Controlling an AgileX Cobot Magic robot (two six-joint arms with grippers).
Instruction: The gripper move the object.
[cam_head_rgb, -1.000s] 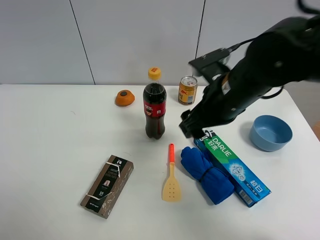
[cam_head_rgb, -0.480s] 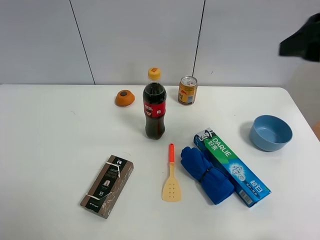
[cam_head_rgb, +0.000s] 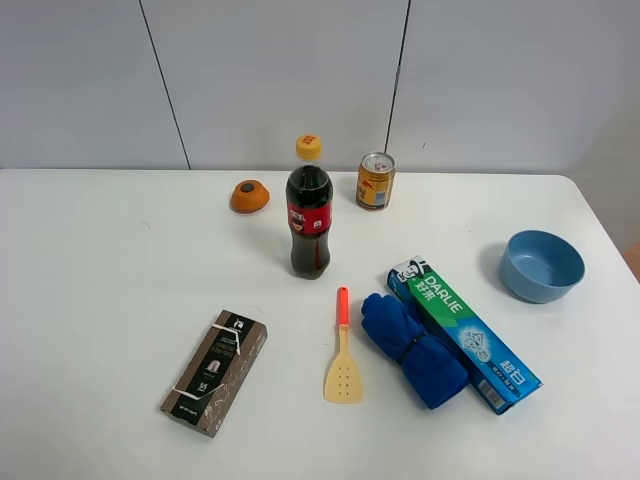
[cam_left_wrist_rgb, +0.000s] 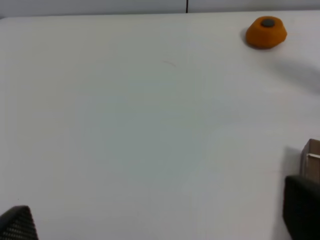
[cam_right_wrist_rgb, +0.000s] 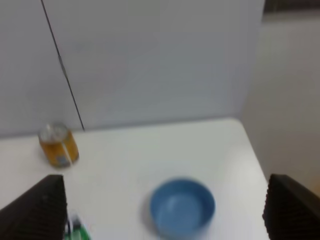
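Observation:
The object, a royal-blue fleece bundle (cam_head_rgb: 415, 348), lies on the white table (cam_head_rgb: 120, 270) between a spatula and a toothpaste box. Nothing holds it. Neither arm shows in the exterior high view. In the right wrist view my right gripper (cam_right_wrist_rgb: 167, 212) is open, with its fingertips (cam_right_wrist_rgb: 42, 210) at the frame's lower corners, high above the table near the blue bowl (cam_right_wrist_rgb: 182, 207); the bundle is out of that view. In the left wrist view my left gripper (cam_left_wrist_rgb: 160, 220) is open and empty over bare table.
A toothpaste box (cam_head_rgb: 465, 333) touches the bundle's right side. An orange-handled spatula (cam_head_rgb: 342, 350), cola bottle (cam_head_rgb: 309, 215), yellow can (cam_head_rgb: 375, 180), orange lump (cam_head_rgb: 249, 196), brown box (cam_head_rgb: 215, 371) and light-blue bowl (cam_head_rgb: 541, 265) stand around it.
The right arm, which hung over the toothpaste box's far end, has pulled up and to the right, out of the exterior view. The bundle has not moved.

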